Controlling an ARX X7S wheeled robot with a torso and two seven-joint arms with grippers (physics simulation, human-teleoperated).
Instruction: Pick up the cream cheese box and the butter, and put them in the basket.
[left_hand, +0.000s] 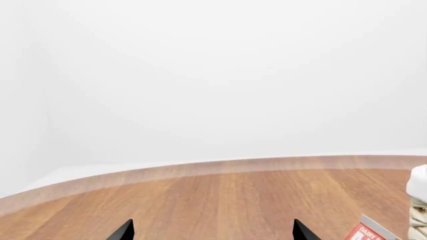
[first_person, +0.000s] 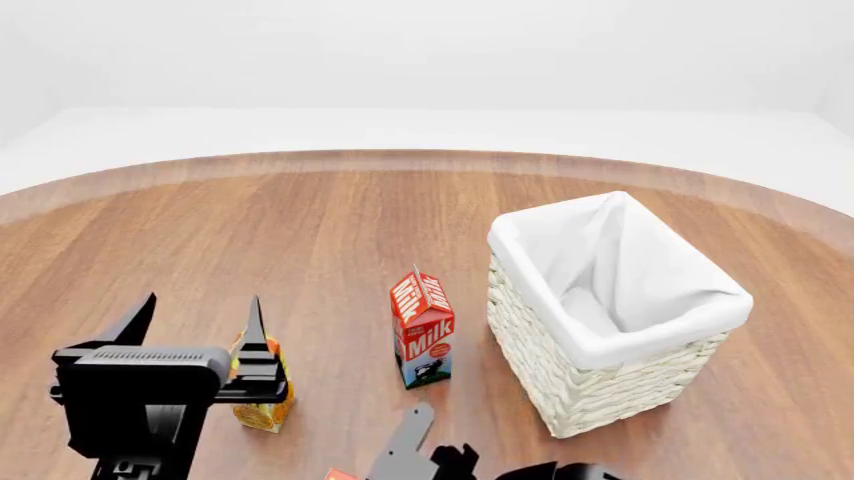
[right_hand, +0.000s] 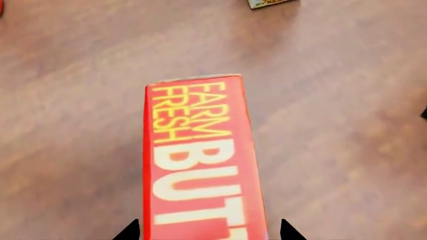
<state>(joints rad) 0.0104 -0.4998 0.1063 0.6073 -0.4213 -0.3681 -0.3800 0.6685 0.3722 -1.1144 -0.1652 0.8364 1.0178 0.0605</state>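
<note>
The butter (right_hand: 200, 160) is a red box with yellow "FARM FRESH" and white "BUTTER" lettering, lying flat on the wooden table. My right gripper (right_hand: 207, 233) is open, one fingertip on each side of the box's near end, with a small gap on each side. In the head view only a red corner of the butter (first_person: 338, 474) shows beside the right gripper (first_person: 400, 455). The basket (first_person: 627, 350), woven with a white liner, stands at the right. My left gripper (first_person: 194, 325) is open and holds nothing. The cream cheese box is out of view.
A red-and-white milk carton (first_person: 423, 330) stands just left of the basket. An orange juice carton (first_person: 264, 405) stands partly behind the left gripper. The left wrist view shows bare wood, the table's curved far edge (left_hand: 200, 167) and the basket's side (left_hand: 419, 210).
</note>
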